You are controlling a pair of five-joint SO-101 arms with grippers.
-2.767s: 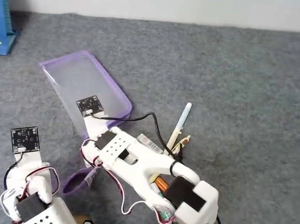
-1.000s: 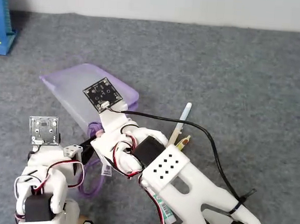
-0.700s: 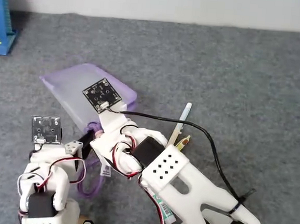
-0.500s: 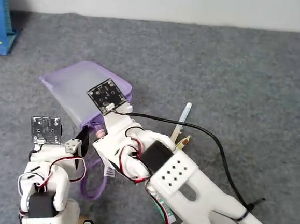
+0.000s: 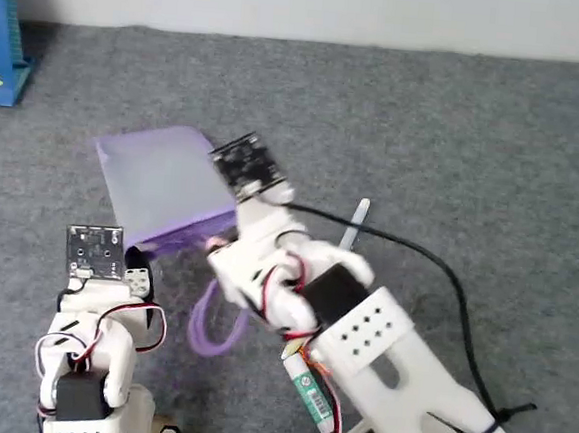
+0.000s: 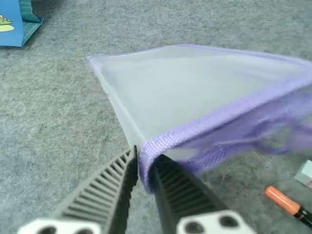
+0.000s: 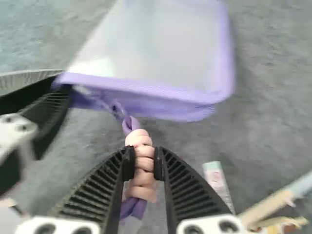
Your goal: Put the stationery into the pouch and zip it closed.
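Unzipping step, as judged: the translucent purple-edged pouch (image 5: 162,181) is pinched at its corner by the left gripper (image 6: 142,163) and its pink zip pull (image 7: 139,183) by the right gripper (image 7: 142,157); a steady pull along the zip seems required next.

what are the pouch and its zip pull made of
The pouch looks like frosted see-through soft plastic with woven purple fabric edging. The zip pull, pinched in the right gripper, is pale pink and ribbed, probably rubber or soft plastic.
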